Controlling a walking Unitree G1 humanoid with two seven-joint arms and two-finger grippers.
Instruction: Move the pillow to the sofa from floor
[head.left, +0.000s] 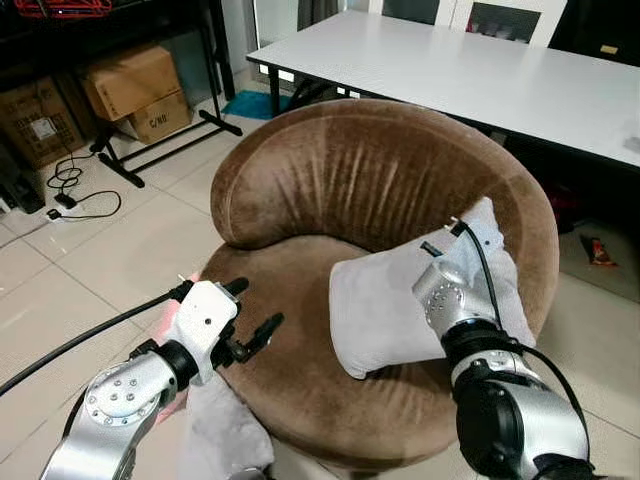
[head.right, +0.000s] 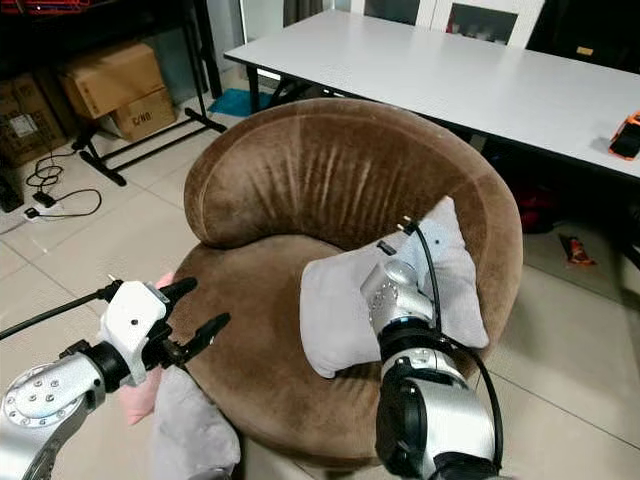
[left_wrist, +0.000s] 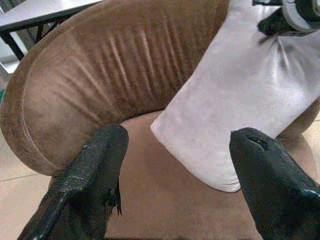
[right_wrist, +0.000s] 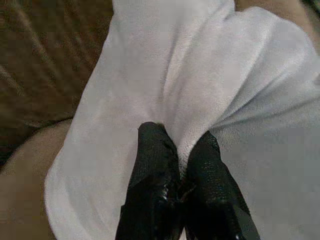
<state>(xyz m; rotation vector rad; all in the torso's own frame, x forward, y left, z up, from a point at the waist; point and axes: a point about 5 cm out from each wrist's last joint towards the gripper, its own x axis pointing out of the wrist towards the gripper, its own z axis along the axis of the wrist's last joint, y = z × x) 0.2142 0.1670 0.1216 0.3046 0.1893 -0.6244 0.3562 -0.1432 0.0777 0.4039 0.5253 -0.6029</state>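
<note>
Right tool (right_wrist: 181, 150) was clenched on a fold of the grey pillow (head.left: 385, 305), its two black fingers (right_wrist: 152, 150) pinching the cloth between them. That pillow lay on the seat of the round brown sofa (head.left: 370, 170), propped against the backrest on the robot's right. Left tool (head.left: 255, 310) hung released, fingers spread, over the front edge of the seat and clear of the pillow. Behind the sofa stood a white counter (head.left: 480, 70), with cardboard boxes (head.left: 135, 90) on the floor off to the left.
</note>
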